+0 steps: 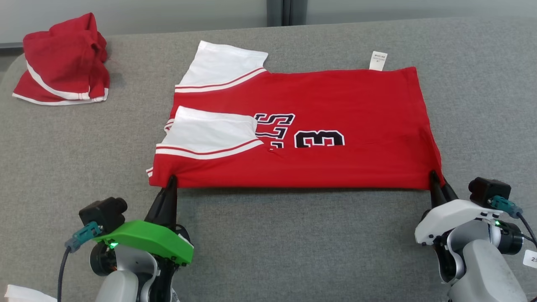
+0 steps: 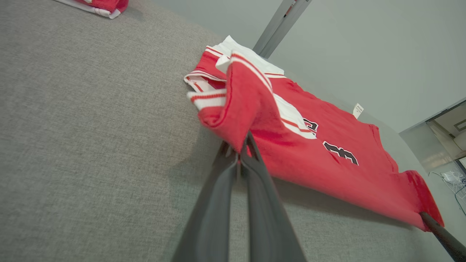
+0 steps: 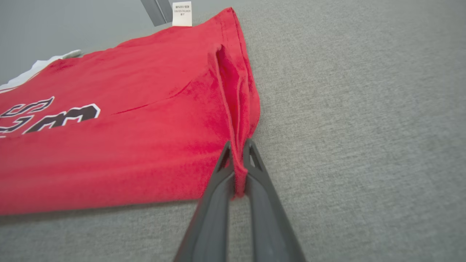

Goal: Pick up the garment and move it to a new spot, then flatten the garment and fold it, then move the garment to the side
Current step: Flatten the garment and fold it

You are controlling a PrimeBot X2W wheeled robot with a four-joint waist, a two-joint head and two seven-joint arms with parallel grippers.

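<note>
A grey fabric-covered bench (image 1: 293, 243) is covered near its middle by a spread-out red jersey (image 1: 335, 105), while a second red garment (image 1: 63, 58) is seen bunched at its far left corner.

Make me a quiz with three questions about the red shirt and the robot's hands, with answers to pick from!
1. What colour are the sleeves of the jersey?
A) blue
B) black
C) white

2. Where is the crumpled red cloth?
A) on top of the jersey
B) at the far left of the grey table
C) under the jersey

3. What are the left gripper and the right gripper doing?
A) each is shut on a near corner of the jersey
B) both hang open above it
C) both rest on the crumpled cloth

Answers:
1 C: both sleeves are white with red stripes.
2 B: it lies by itself at the far left, apart from the jersey.
3 A: the wrist views show red cloth pinched in each one.
</note>
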